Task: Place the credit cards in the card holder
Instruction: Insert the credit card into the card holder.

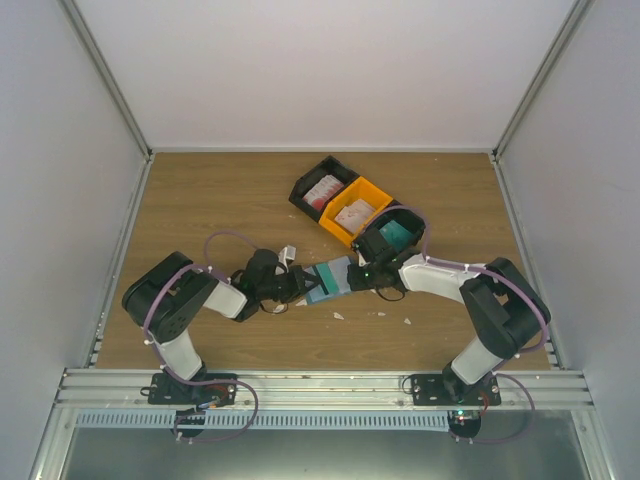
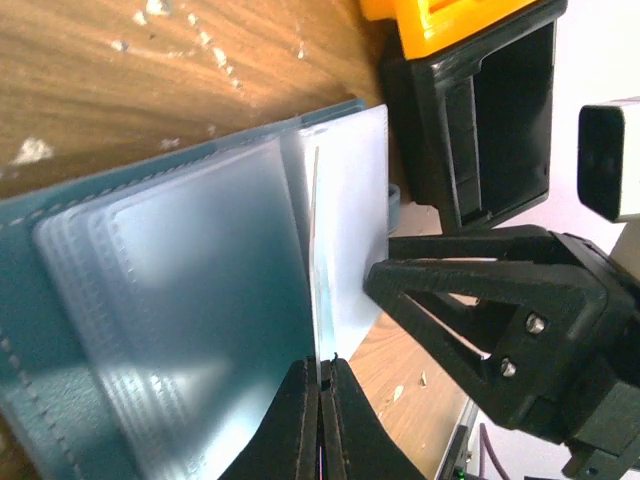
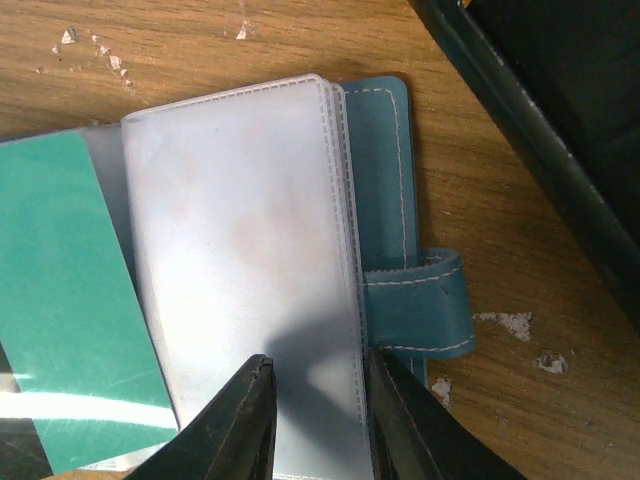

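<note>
Left gripper (image 2: 321,378) first: its jaws are pressed together on a green card, seen edge-on above the sleeves, low centre of the left wrist view. We find the card holder (image 3: 382,170) lying open on the wooden table (image 3: 200,50), mid-frame in the overhead view between the two arms. Its teal cover and strap tab (image 3: 425,300) show at the right of the right wrist view.

Over to the right gripper (image 3: 320,368): jaws apart, set over the near edge of the sleeve stack (image 3: 240,220), and we see nothing nipped between them. The same green card (image 3: 60,300) sits at the left of that frame by the sleeves. Whether it's fully seated in a pocket, we can't tell. More teal cards (image 1: 397,236) wait in the black bin (image 2: 430,150) just up and right of the holder.

Handling, as we judge it: the sleeves are thin, floppy and slick, so they'll buckle if pushed and are better pinched at a free edge. The cards look light, stiff and smooth. We'd take one by a short end, leaving the leading edge free for the pocket mouth. The holder itself is light and may skate on the wood unless pinned.
</note>
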